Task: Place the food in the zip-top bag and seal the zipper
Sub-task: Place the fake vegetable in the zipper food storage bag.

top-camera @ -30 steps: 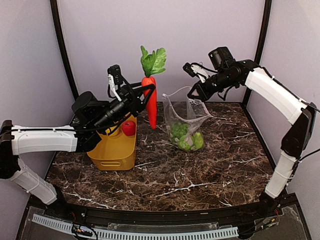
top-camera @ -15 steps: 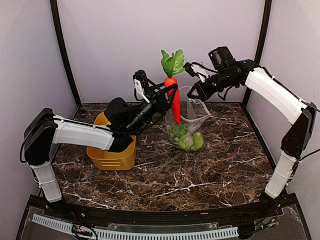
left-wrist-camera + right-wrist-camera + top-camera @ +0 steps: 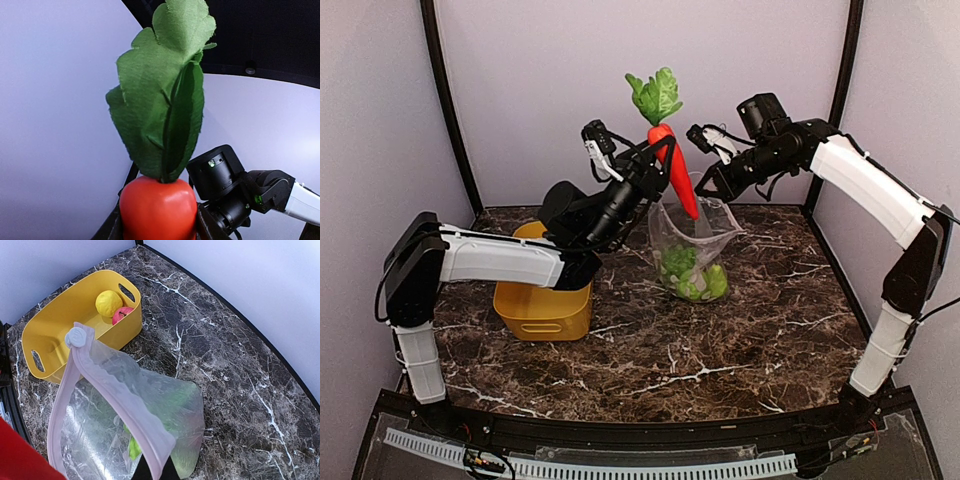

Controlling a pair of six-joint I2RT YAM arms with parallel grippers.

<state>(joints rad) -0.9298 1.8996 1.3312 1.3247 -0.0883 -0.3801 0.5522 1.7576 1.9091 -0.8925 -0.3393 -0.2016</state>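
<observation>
1. Here, the left gripper (image 3: 658, 152) is clamped on the carrot (image 3: 680, 180) just below its leaves and holds it high above the table (image 3: 720, 350).
2. The carrot hangs tilted, with its green top up and towards the back wall and its pointed tip down to the right.
3. From the top view the tip lies at the mouth of the zip-top bag (image 3: 695, 245). Whether it is inside the rim or just beside it I cannot tell.
4. In the left wrist view the carrot fills the lower middle, with dark fingers (image 3: 111, 231) pressed to both sides of it.
5. The right gripper (image 3: 704, 190) is closed on the bag's upper edge and holds it up so that the bag hangs with its mouth open.
6. The zipper (image 3: 107, 392) is unsealed, and its pinkish strip curves round the open mouth.
7. The bag's bottom rests on the marble table, right of the yellow basket (image 3: 535, 315), with green food (image 3: 688, 275) inside it.
8. A lemon (image 3: 108, 302) and a red apple (image 3: 123, 315) lie touching in one end of the basket.
</observation>
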